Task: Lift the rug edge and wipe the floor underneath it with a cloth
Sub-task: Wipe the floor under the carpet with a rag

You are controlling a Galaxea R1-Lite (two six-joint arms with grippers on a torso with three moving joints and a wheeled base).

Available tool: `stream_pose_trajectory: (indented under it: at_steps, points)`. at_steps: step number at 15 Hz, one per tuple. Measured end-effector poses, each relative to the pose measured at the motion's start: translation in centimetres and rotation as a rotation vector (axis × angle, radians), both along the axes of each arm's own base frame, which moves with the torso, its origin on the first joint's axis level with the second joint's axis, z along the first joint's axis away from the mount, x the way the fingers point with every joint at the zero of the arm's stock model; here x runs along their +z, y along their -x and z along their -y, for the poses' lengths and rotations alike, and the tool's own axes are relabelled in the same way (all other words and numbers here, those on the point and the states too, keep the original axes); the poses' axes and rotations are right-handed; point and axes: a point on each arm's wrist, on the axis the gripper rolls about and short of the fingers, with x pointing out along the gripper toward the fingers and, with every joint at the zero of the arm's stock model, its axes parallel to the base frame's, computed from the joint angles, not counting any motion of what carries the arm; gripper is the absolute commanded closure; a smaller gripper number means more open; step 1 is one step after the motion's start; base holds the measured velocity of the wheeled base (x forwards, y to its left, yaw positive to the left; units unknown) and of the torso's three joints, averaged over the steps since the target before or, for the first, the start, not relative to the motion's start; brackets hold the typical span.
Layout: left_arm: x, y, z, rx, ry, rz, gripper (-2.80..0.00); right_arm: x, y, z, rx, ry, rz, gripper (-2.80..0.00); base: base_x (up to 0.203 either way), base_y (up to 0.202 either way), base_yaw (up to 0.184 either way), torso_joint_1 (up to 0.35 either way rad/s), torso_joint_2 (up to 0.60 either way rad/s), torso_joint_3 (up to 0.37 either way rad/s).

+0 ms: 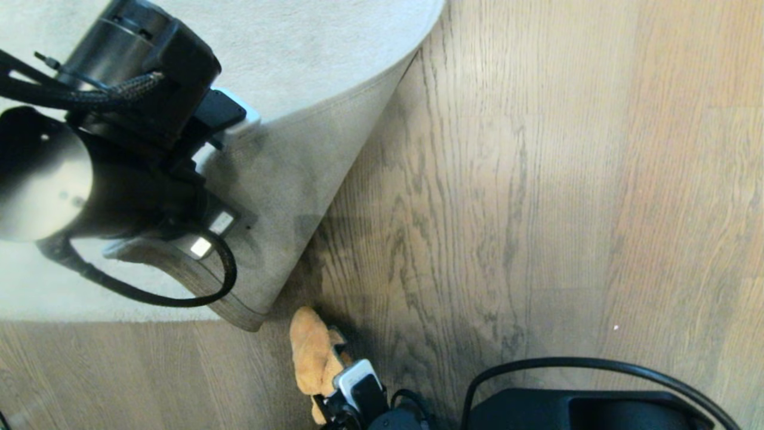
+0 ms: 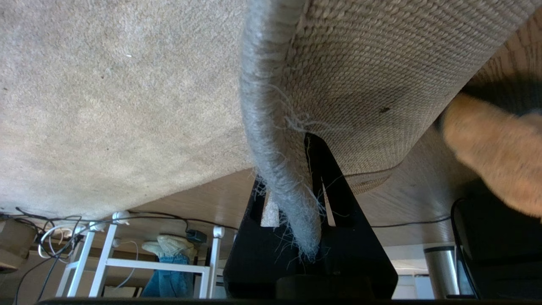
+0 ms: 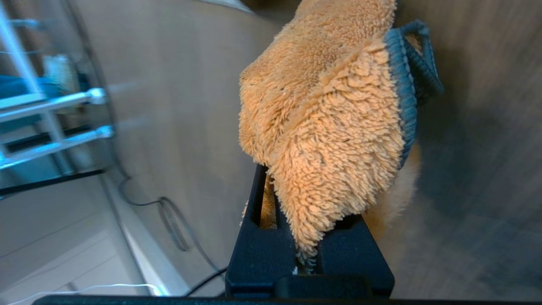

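Observation:
The pale grey rug's edge (image 2: 262,106) is lifted off the floor and folded back, so its beige woven backing (image 1: 280,185) faces up. My left gripper (image 2: 292,169) is shut on that edge, and frayed threads hang round its black fingers. The rug's corner (image 1: 250,319) droops towards the brown wood-grain floor (image 1: 507,209). My right gripper (image 3: 305,190) is shut on a fluffy orange cloth (image 3: 330,127) with a blue hem. In the head view the cloth (image 1: 310,346) hangs low just beside the raised corner, over bare planks. Whether it touches the floor is unclear.
My black base (image 1: 585,409) and a looping black cable (image 1: 597,361) fill the bottom right. Past the rug stand a white metal frame (image 2: 127,262) with tangled cords, a person's shoe and jeans leg (image 2: 169,250), and a steel bin (image 2: 440,267).

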Motion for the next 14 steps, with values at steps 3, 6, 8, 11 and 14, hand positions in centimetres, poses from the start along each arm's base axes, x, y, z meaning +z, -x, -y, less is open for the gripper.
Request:
stream_pose_trajectory:
  at_steps: [3, 6, 8, 11, 14]
  points:
    - [-0.1, 0.0, 0.0, 0.002, -0.001, -0.003, 0.00, -0.5, -2.0, 1.3, -0.059, 0.021, -0.007, 0.00, 0.000, 0.000, 0.000, 0.000, 0.00, 0.000]
    - [-0.2, 0.0, 0.1, 0.000, -0.002, -0.005, 0.00, 0.5, -4.5, 4.4, -0.151, 0.042, -0.018, 0.00, 0.000, 0.000, 0.000, 0.000, 0.00, 0.000]
    - [-0.2, 0.0, 0.1, -0.001, -0.002, -0.006, 0.00, 2.1, -5.9, 6.8, -0.216, 0.036, -0.017, 0.00, 0.000, 0.000, 0.000, 0.000, 0.00, 0.000]
    - [-0.3, 0.1, 0.3, -0.010, -0.004, -0.007, 0.00, 5.1, -6.4, 10.7, -0.294, 0.026, -0.012, 0.00, 0.000, 0.000, 0.000, 0.000, 0.00, 0.000]
    - [-0.3, 0.2, 0.5, -0.019, -0.004, -0.007, 0.00, 8.1, -4.8, 14.4, -0.327, 0.022, -0.005, 0.00, 0.000, 0.000, 0.000, 0.000, 0.00, 0.000]
